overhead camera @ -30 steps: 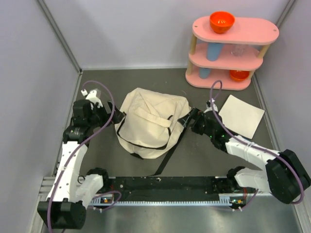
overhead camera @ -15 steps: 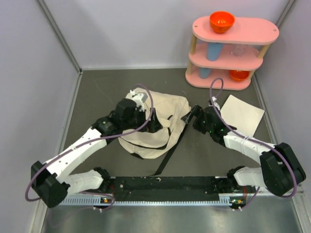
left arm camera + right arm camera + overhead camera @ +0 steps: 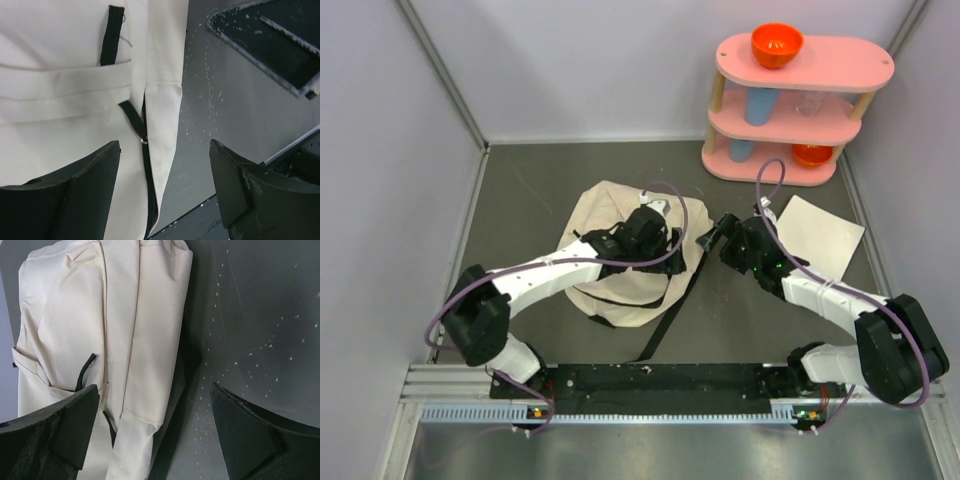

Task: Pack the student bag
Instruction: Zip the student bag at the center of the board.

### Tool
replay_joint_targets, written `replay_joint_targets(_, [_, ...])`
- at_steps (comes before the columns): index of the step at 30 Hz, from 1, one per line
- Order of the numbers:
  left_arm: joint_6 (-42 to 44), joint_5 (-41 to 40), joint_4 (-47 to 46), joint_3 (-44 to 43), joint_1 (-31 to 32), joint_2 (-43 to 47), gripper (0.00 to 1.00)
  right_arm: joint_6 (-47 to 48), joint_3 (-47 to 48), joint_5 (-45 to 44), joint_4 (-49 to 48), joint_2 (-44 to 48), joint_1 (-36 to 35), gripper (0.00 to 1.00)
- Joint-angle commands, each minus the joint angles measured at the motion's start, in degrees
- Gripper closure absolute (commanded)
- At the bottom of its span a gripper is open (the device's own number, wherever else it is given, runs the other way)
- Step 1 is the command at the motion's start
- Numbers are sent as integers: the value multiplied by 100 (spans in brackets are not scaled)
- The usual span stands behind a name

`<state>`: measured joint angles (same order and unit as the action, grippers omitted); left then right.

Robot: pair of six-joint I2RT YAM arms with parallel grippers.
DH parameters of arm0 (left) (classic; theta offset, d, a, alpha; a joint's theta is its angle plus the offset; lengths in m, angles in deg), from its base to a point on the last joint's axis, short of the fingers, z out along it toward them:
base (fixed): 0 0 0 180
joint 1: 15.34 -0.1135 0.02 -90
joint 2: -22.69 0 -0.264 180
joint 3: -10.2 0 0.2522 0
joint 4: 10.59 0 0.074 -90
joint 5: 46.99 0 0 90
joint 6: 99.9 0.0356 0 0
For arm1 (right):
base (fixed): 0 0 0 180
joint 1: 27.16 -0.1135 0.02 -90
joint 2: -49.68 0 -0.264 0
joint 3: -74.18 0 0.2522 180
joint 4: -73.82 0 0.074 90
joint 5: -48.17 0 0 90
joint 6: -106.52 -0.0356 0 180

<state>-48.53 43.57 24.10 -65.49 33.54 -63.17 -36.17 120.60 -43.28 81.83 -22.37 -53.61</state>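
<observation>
- The student bag [image 3: 595, 215] lies flat at mid-table [image 3: 520, 180], between both arms.
- Left gripper [image 3: 165, 147]: the jaws are apart over the bag's right edge. Closing here may pinch only the black strap [image 3: 131, 116] or loose canvas, which would drag the bag.
- Right gripper [image 3: 155, 390]: the jaws are apart and empty, just beside the same edge. With both arms converging there, they could collide.

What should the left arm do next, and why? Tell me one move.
Probably lower the left gripper and close on the black strap: its jaws stand open over the student bag, that strap lies between the fingers, and nothing is gripped.
</observation>
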Motion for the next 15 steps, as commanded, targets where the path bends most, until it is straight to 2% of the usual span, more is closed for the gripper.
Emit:
replay_joint_targets(1, [-294,-161,-124,-512,34,-500,26,21,-6,-22,-39,218,97,9])
replay_joint_targets(5, [-355,-257,-80,-662,34,-800,34,13,-32,48,-39,323,106,9])
replay_joint_targets(7, [-391,-319,-71,-645,42,-905,42,30,-32,66,-13,358,106,9])
replay_joint_targets(10, [-496,-381,-63,-654,51,-1081,50,30,-58,75,-22,420,97,9])
replay_joint_targets(15, [-584,-732,43,-618,51,-1178,51,65,-67,110,-22,464,106,9])
